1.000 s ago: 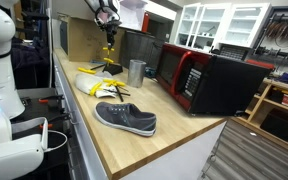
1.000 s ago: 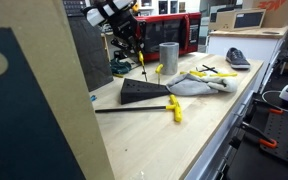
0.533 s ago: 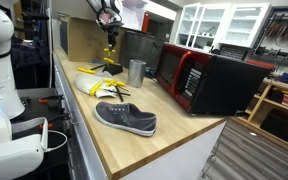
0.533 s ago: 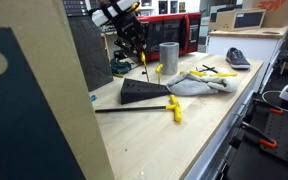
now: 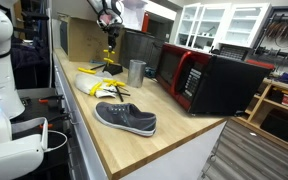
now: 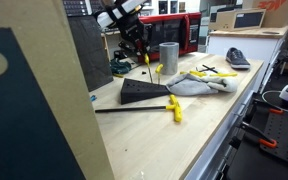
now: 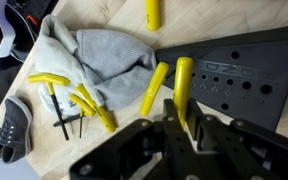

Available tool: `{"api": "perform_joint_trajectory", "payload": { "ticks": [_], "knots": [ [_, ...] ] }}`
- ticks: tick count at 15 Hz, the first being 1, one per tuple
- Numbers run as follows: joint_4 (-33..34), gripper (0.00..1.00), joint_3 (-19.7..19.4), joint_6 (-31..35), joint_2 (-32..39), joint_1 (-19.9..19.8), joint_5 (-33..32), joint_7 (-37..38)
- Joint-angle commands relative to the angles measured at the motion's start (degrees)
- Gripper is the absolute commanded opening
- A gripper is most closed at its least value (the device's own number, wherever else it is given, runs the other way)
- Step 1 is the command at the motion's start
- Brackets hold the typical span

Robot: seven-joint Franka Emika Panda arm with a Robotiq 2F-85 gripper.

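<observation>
Clamps a yellow-handled tool between narrow jaws, pressed on its two sides, right over the slanted edge of the black rack in the wrist view. Holds it with the long axis close to vertical: grasped end up, free end pointing down at the rack. Cannot tell whether tip and rack touch.

In an exterior view, hangs the yellow-handled tool just above and behind the black rack. Reaches in from above the rack with the arm, wrist bent so that the jaws face the counter almost straight down. In both exterior views, upright above the rack's end of the counter.

Around the rack:
- a second yellow tool standing upright in its narrow end
- a grey cloth next to that
- yellow bent keys at the cloth's far side from the rack
- a dark shoe well apart from the rack
- a metal cup standing behind the rack
</observation>
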Motion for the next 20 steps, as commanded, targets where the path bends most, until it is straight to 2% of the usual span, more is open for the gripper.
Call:
{"api": "perform_joint_trajectory", "payload": {
  "ticks": [1, 20],
  "knots": [
    [-2.2, 0.04, -0.3, 0.9, -1.7, -0.7, 0.6, -1.5],
    [-0.9, 0.04, -0.9, 1.1, 0.5, -0.9, -0.7, -3.2]
  ]
}}
